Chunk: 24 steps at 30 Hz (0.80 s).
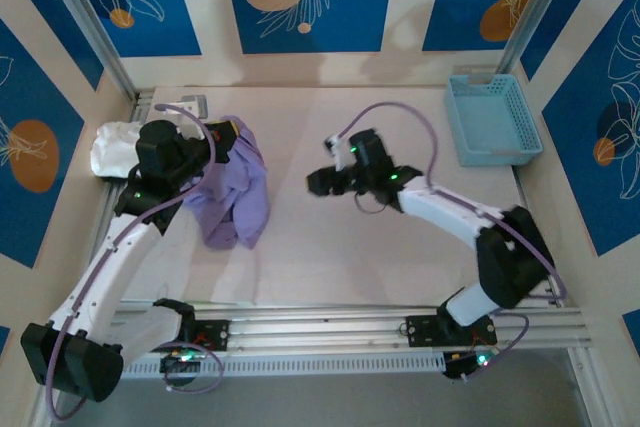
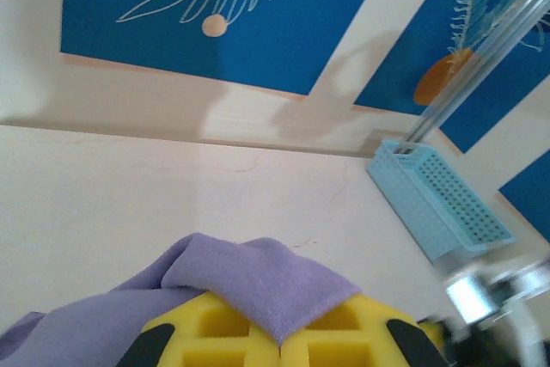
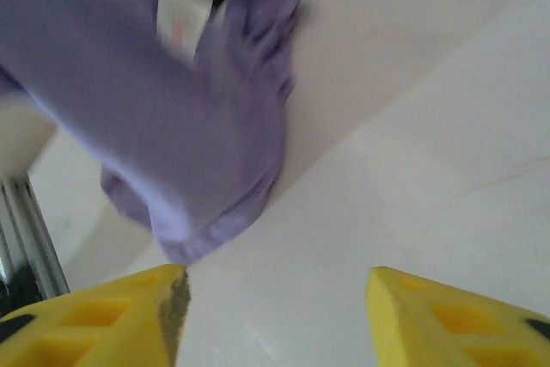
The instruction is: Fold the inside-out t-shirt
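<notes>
The inside-out t-shirt [image 1: 237, 197] is lavender and hangs in a bunched drape at the table's left, its lower end resting on the surface. My left gripper [image 1: 226, 135] holds it up by a top edge. In the left wrist view the yellow fingers [image 2: 215, 341] are pressed together with a fold of the t-shirt [image 2: 258, 281] pinched between them. My right gripper [image 1: 320, 182] hovers in the middle of the table, pointing left toward the cloth. Its fingers [image 3: 112, 320] stand wide apart with nothing between them, and the hanging t-shirt [image 3: 172, 118] with a white label [image 3: 182, 19] lies just ahead of the gripper [image 3: 275, 315].
A folded white garment [image 1: 113, 147] lies at the far left behind the left arm. A light blue basket [image 1: 493, 119] [image 2: 438, 204] stands at the back right. A metal rail [image 1: 380, 322] runs along the near edge.
</notes>
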Each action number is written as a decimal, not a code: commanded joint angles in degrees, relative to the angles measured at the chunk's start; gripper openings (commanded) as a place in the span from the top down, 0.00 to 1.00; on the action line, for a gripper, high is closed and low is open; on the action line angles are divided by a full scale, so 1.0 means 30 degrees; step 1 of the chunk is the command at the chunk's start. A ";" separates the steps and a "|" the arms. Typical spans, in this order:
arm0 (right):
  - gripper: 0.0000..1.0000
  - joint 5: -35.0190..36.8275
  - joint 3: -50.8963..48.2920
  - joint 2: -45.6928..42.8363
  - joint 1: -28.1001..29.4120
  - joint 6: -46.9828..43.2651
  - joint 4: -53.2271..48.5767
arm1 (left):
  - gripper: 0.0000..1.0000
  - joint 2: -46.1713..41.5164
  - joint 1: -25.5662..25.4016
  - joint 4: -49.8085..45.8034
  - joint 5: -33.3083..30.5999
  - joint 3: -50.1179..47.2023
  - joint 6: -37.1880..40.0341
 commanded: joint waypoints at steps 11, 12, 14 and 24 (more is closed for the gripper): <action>0.43 -0.2743 0.1692 0.6711 0.3184 0.1314 0.9523 | 1.00 -0.1042 -0.0184 0.0524 0.1641 0.0721 -0.0776; 0.48 -0.2858 0.1744 0.6885 0.3252 0.1341 0.9818 | 1.00 -0.1041 -0.0184 0.0593 0.1615 0.0741 -0.0800; 0.64 -0.2793 0.1833 0.6995 0.3287 0.1517 1.0094 | 1.00 -0.1052 -0.0191 0.0714 0.1543 0.0800 -0.0895; 1.00 0.2152 -0.0377 -0.1333 0.1796 -0.2659 0.5789 | 1.00 -0.1175 -0.0286 0.0915 0.1782 0.1888 -0.1735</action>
